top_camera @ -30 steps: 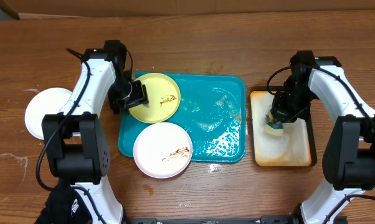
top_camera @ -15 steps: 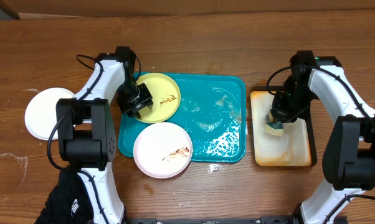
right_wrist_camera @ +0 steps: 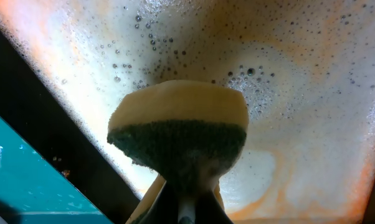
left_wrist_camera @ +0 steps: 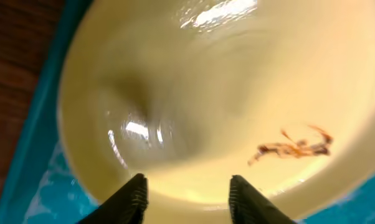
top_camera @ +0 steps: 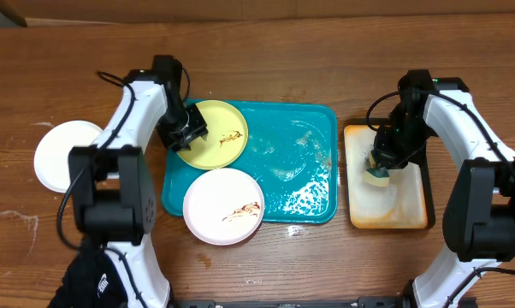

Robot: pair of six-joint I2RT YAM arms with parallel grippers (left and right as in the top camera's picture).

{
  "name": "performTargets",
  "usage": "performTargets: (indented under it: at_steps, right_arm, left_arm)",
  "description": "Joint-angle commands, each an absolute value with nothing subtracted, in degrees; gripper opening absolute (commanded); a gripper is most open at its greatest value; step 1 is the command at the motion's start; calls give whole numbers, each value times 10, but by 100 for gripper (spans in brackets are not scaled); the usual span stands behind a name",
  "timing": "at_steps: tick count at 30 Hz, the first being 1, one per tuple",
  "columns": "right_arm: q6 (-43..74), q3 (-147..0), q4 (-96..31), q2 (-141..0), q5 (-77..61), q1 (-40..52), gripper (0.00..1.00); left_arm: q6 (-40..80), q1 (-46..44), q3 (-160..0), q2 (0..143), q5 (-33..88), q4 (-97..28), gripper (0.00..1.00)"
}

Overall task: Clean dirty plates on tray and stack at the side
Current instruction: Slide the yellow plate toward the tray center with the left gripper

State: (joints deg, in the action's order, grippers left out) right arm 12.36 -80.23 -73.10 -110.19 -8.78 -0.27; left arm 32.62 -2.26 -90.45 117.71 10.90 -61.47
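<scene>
Holding sponge [right_wrist_camera: 178, 134]: R pincer [right_wrist_camera: 182, 208]; L pincer [left_wrist_camera: 187, 194] at plate [left_wrist_camera: 237, 93].

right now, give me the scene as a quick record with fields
teal tray: wet, holds two smeared plates
yellow plate: tray's far left corner, brown smear
white plate: overhangs tray's near edge, brown smear
second white plate: on table, left of tray
left gripper: open, at yellow plate's rim
right gripper: shut on sponge over foamy cream tray

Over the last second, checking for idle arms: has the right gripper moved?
No. The right gripper, clamping the sponge, stays over the cream tray's upper-left part.
</scene>
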Motion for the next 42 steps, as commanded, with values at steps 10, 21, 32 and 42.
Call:
performTargets:
  at_steps: [10,21,32,42]
  right_arm:
    - [121,-801,-727,-1091,-91,-1,4]
    - [119,-801,-731,-1091,-91,-1,4]
    - [119,-801,-736,-1091,-91,-1,4]
    - [119,-801,-738,-1091,-91,-1,4]
  left_arm:
    - [334,-4,-897,1064,-6,-721,50]
    - [352,-4,-795,1066,56,-622,53]
    - [382,-5,-714,1092,76,-528,53]
    - [391,-9,-714,1164,86,-488,39]
